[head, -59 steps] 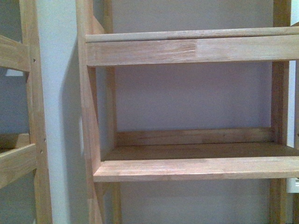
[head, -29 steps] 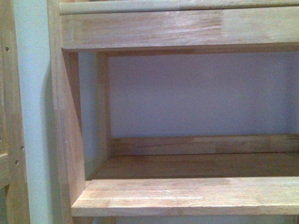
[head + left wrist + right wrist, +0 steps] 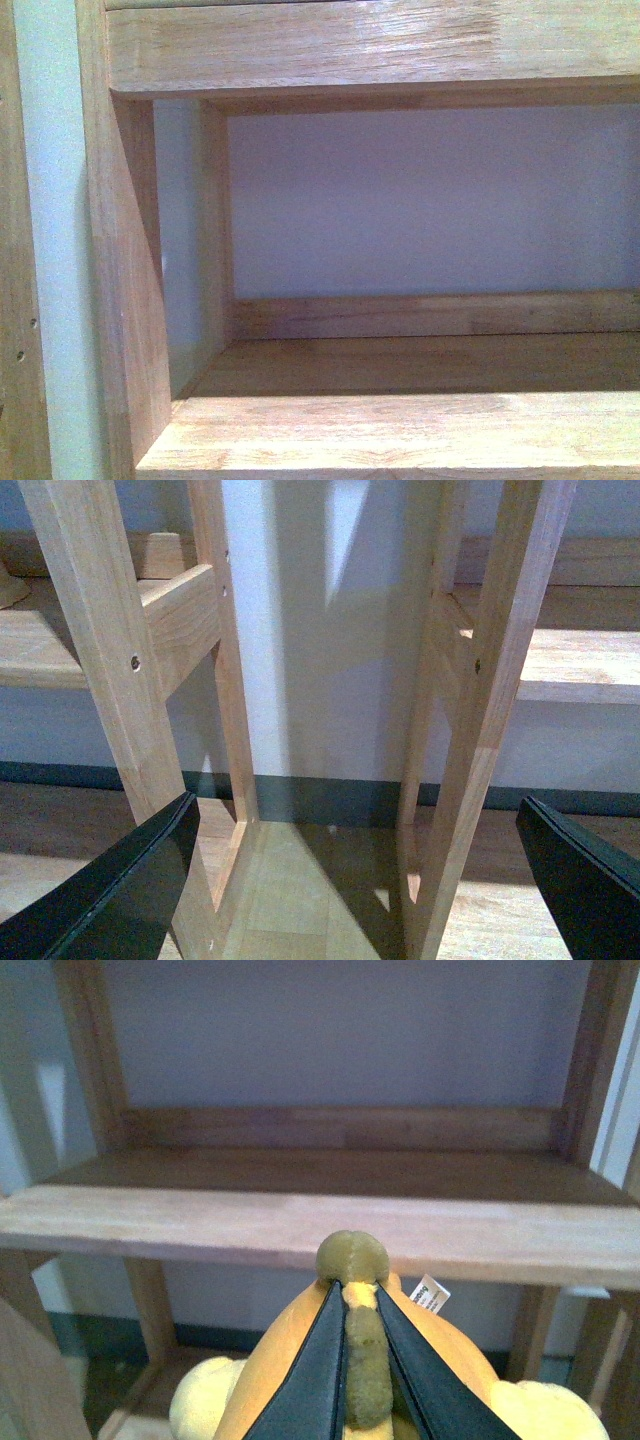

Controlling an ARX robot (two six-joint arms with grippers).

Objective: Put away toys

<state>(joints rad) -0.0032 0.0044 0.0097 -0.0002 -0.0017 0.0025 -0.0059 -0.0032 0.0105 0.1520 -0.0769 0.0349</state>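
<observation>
In the right wrist view my right gripper [image 3: 355, 1295] is shut on the orange-yellow plush animal [image 3: 455, 1360]. Its dark fingers [image 3: 315, 1370] pinch the olive-brown ridge [image 3: 352, 1257] on the toy's back. A white tag [image 3: 430, 1294] sticks out beside the fingers. The toy hangs in front of and just below a wooden shelf board [image 3: 200, 1222]. In the left wrist view my left gripper [image 3: 355, 880] is open and empty, its dark fingers [image 3: 120, 890] spread wide in front of the shelf posts. Neither gripper nor the toy shows in the front view.
The front view is filled by a wooden shelf bay: bottom board [image 3: 400, 430], upper rail [image 3: 350, 45], left upright [image 3: 120, 280], pale wall behind. In the left wrist view two shelf uprights [image 3: 470, 740] stand on wood floor [image 3: 300, 900] with a dark skirting.
In the front view the shelf has grown larger and shifted left and down in the picture; the view has come closer to the shelf bay.
</observation>
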